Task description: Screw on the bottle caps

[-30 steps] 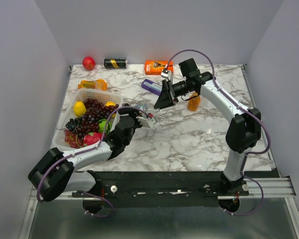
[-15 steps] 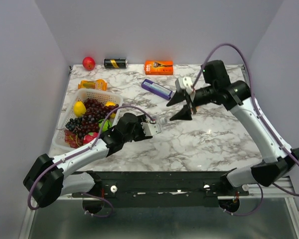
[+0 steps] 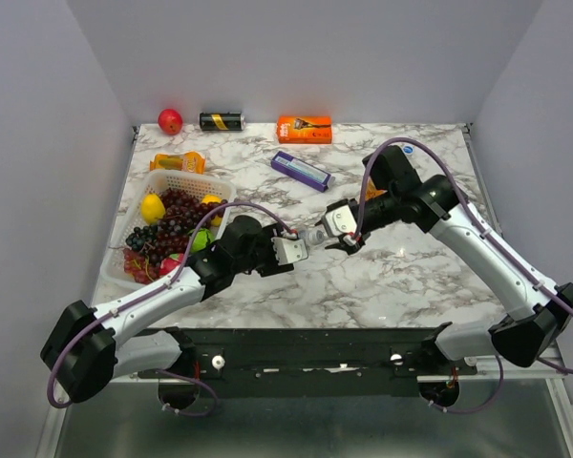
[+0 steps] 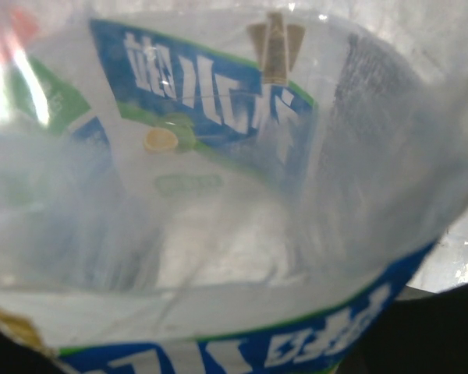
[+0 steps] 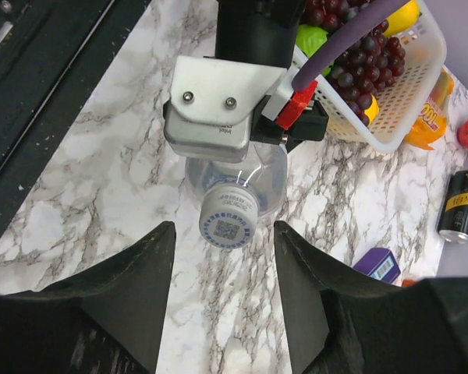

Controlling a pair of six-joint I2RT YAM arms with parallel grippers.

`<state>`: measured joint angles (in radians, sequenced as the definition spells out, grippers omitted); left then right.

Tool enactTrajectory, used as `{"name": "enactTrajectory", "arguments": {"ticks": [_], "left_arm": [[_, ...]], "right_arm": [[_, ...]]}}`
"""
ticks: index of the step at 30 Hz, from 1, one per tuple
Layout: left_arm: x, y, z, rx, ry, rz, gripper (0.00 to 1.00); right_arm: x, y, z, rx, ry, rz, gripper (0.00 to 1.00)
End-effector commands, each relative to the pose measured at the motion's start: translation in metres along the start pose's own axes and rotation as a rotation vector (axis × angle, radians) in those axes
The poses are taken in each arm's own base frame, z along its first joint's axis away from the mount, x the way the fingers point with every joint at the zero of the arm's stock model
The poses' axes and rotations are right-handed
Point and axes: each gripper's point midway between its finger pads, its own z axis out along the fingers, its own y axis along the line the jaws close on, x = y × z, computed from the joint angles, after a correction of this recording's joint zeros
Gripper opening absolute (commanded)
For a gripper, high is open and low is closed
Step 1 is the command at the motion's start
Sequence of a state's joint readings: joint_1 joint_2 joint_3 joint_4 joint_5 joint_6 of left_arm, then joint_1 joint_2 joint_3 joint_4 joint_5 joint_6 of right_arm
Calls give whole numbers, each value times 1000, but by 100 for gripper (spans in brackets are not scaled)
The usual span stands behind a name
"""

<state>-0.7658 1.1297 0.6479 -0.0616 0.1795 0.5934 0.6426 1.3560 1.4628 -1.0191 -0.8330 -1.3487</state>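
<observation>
A clear bottle [image 3: 308, 239] with a blue and green label lies tilted over the marble table, and my left gripper [image 3: 288, 250] is shut on its body. That bottle [image 4: 218, 195] fills the left wrist view. A whitish cap [image 5: 228, 216] sits on its neck, facing my right wrist camera. My right gripper [image 5: 222, 230] is open, one finger on each side of the cap and neither touching it. From above, the right gripper [image 3: 336, 231] stands just right of the bottle's mouth. A bit of the orange bottle [image 3: 374, 197] peeks out behind the right arm. A small bluish cap [image 3: 408, 150] lies at the back.
A white basket [image 3: 186, 177] of grapes and fruit stands left of the left arm. Along the back are a red apple [image 3: 170, 120], a black can [image 3: 222, 121], an orange box [image 3: 304, 128], a purple box [image 3: 301, 170] and an orange packet [image 3: 178, 162].
My right arm swung away to the right, then came down and left to the bottle's mouth; its jaws went from partly open to wider open. My left arm pushed the bottle slightly right.
</observation>
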Motion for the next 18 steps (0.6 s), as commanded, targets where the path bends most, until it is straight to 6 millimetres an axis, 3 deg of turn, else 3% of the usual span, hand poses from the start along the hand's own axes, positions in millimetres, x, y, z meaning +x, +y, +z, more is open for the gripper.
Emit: {"name": "enactTrajectory", "arguments": {"ticks": [1, 11, 17, 18], "left_arm": [[-22, 5, -6, 10, -72, -4, 0], [-21, 3, -6, 12, -73, -10, 0], [-24, 4, -6, 5, -86, -22, 0], [-25, 6, -5, -3, -93, -24, 0]], "right_arm": [[3, -5, 4, -7, 23, -43, 59], [-1, -9, 10, -2, -4, -15, 49], [-2, -13, 16, 3, -22, 97, 27], [-3, -16, 16, 15, -25, 133, 18]]}}
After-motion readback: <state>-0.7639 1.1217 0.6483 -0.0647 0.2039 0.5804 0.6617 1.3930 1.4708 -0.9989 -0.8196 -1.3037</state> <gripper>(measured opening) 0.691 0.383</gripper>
